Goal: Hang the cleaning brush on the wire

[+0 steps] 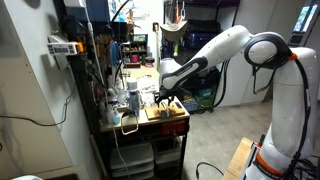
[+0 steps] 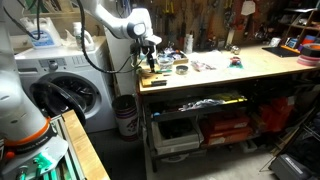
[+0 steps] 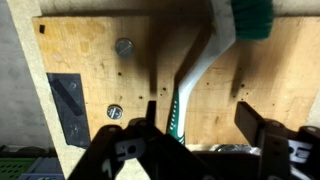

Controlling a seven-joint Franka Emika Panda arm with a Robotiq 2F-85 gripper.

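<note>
grpr (image 3: 200, 128) open, empty, hovering low | cleaning brush (image 3: 200, 58) flat on board (image 3: 100, 70) at bench (image 2: 250, 62) end corner | handle end btwn jaws, prob lined up for handle grab | not yet hung

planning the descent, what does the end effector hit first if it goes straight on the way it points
Probably the white handle of the cleaning brush, lying on the wooden board between the open end effector fingers; depth is unclear.
</note>
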